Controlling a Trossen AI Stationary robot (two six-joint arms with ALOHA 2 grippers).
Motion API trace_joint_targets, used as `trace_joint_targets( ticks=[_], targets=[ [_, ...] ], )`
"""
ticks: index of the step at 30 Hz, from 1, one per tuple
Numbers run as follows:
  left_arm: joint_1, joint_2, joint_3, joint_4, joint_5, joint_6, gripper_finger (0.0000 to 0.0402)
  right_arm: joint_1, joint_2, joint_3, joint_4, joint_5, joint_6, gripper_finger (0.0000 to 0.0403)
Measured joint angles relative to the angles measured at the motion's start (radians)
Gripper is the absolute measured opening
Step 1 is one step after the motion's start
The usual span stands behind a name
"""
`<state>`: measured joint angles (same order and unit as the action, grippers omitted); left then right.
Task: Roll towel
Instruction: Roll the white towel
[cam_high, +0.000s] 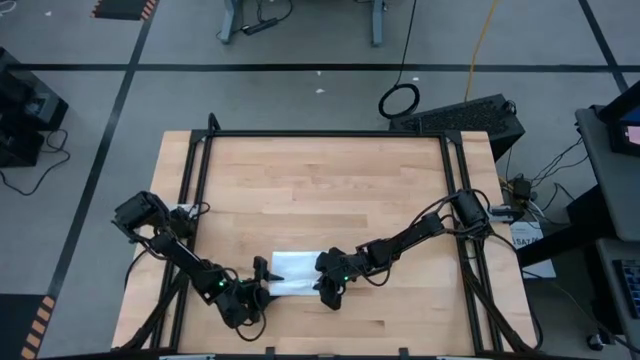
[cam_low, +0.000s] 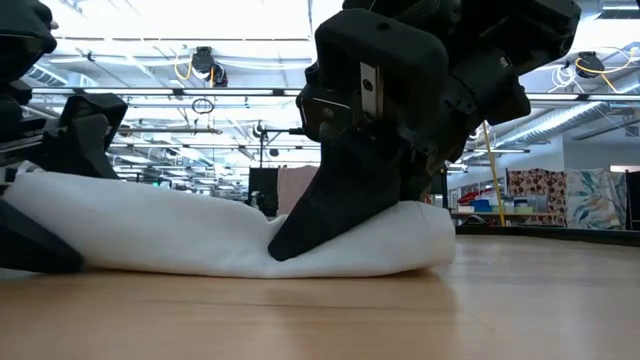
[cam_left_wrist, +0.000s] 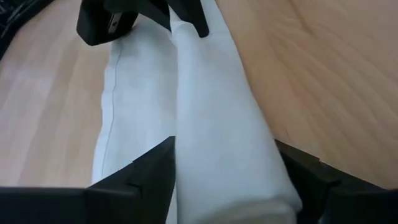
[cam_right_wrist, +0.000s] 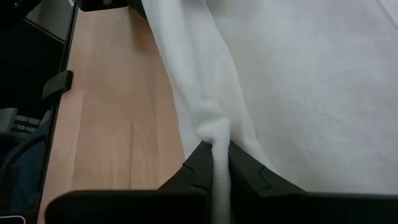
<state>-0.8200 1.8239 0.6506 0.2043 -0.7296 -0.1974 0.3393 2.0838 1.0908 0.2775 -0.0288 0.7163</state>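
— Where's the towel (cam_high: 296, 272) from your seat?

— I see it partly rolled on the wooden table (cam_high: 330, 180), stretched between my two grippers near the front edge. My right gripper (cam_right_wrist: 214, 163) has its jaws nearly shut, pinching a thin fold of the cloth. My left gripper (cam_left_wrist: 227, 171) stands wide, the rolled end lying between its fingers.

— Anything blocking you?

— In the low view the right gripper's dark body hides the middle of the roll. The black frame (cam_high: 325, 134) rims the table, well apart from both jaws.
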Motion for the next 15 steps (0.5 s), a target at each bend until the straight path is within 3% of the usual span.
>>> trace_joint_targets(
  ticks=[8, 15],
  targets=[
    [-0.019, -0.022, -0.003, -0.019, -0.053, -0.028, 0.0189, 0.0, 0.0, 0.0, 0.002, 0.003, 0.005, 0.0047],
    [-0.06, -0.138, -0.005, -0.117, -0.13, -0.051, 0.022, 0.0, 0.0, 0.0, 0.001, 0.002, 0.006, 0.002]
  ],
)
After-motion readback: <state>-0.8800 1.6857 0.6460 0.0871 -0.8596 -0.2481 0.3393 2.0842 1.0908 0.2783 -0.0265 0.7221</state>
